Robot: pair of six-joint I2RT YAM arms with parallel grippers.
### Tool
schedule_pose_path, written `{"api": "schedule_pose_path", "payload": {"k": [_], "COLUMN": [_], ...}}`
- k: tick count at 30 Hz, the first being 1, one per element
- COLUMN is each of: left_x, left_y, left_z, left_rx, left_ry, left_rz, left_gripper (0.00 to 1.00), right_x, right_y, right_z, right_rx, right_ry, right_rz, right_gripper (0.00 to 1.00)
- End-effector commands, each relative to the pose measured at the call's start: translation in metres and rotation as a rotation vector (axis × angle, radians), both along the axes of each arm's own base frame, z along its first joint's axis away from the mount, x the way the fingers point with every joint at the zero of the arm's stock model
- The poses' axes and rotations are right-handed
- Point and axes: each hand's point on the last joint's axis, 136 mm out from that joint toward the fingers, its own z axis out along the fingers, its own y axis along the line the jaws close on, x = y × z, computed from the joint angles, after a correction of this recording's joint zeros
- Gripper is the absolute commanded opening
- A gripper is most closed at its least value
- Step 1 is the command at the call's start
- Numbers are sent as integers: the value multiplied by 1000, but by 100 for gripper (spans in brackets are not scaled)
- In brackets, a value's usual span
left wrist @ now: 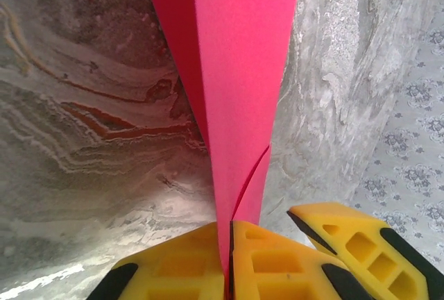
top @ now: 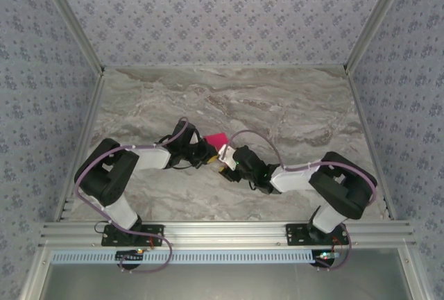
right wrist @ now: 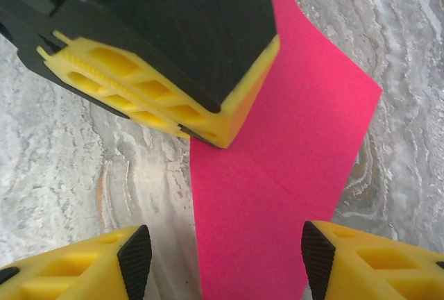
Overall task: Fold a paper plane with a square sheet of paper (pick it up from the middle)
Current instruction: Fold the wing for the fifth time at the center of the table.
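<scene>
**Mid-fold: left pincer clamps the sheet, right one stands open around it**

You are partway through the folding, past the pick-up and short of a finished plane. The square sheet of paper (right wrist: 298, 126) sits near the middle of the marble table (top: 291, 98), where your two arms meet. At least its gripped end looks raised off the surface.

Your left gripper (left wrist: 229, 234) is closed hard on one narrow end of the sheet, with the pink layers pinched flat between its yellow fingers. From its wrist camera the paper runs away from the jaws as a long band of more than one layer (a thin slit between layers shows just above the fingers).

Your right gripper (right wrist: 223, 248) is open. Its two fingers stand well apart with the sheet passing between them. One pad overlaps the paper's edge in its wrist view, and you cannot tell from there whether it touches.

A slanted crease crosses the pink face there, so some folding is done, but the shape is no narrow dart yet.

The next move, as I judge it, belongs to the right arm: take hold of the free part, or press along the line you want creased. That needs the left clamp to stay firm as the anchor. The edges should be lined up before the right jaws close, since paper this thin will likely buckle or crease crooked if caught off-line.
</scene>
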Motion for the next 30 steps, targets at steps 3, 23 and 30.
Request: {"api": "schedule_pose_path", "payload": {"k": [3,23,30], "left_x": [5,7,22], "left_y": [-7,-2,40], "left_z": [21,34,47], "left_rx": [-20,-28,9], "left_ry": [-45,-54,-73], "left_rz": [-9,10,88], "left_gripper": [8,14,40], "right_x": [15,21,11], "right_y": [8,11,14], "right_z": [7,-7,-4], "right_rx": [-20,-64,6], "right_ry": [-131,-177,-76], "right_rz": [9,5,31], "right_gripper": [56,14,9]}}
